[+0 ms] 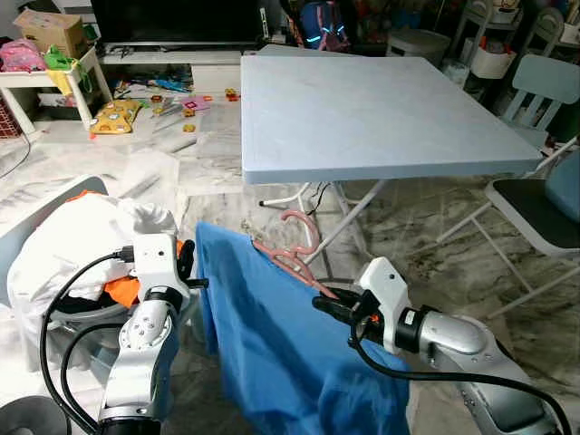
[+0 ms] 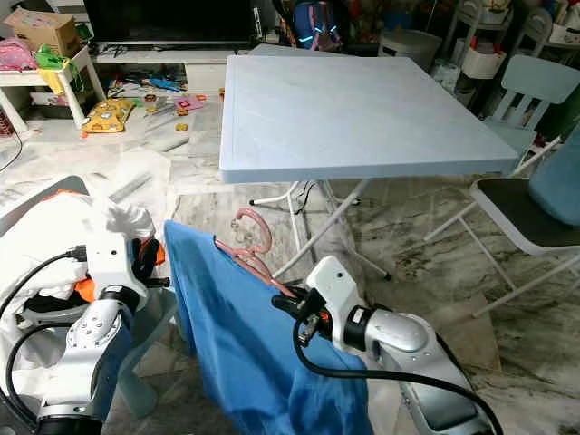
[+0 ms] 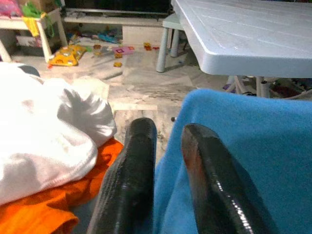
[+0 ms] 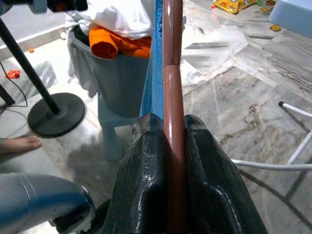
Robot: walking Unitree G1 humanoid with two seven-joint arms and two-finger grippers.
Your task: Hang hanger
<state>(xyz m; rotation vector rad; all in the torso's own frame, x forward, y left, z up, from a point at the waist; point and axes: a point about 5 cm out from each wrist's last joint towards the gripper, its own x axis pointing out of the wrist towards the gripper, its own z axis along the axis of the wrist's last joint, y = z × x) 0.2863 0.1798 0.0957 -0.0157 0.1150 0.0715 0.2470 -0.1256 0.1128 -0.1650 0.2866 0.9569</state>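
Observation:
A pink hanger (image 1: pixel 304 231) carries a blue garment (image 1: pixel 272 344) that drapes down in front of me. My right gripper (image 1: pixel 328 302) is shut on the hanger's arm, and the right wrist view shows the pink bar (image 4: pixel 172 97) clamped between its fingers. The hanger's hook points up towards the table. My left gripper (image 1: pixel 188 261) is at the garment's left edge. In the left wrist view its fingers (image 3: pixel 139 156) stand close together with the blue cloth (image 3: pixel 243 146) beyond them.
A light blue folding table (image 1: pixel 362 109) stands just ahead. A grey basket of white and orange laundry (image 1: pixel 72 245) sits at my left. White chairs (image 1: pixel 535 208) are at the right. A black stand base (image 4: pixel 56 114) and a person's foot (image 4: pixel 19 144) are on the floor.

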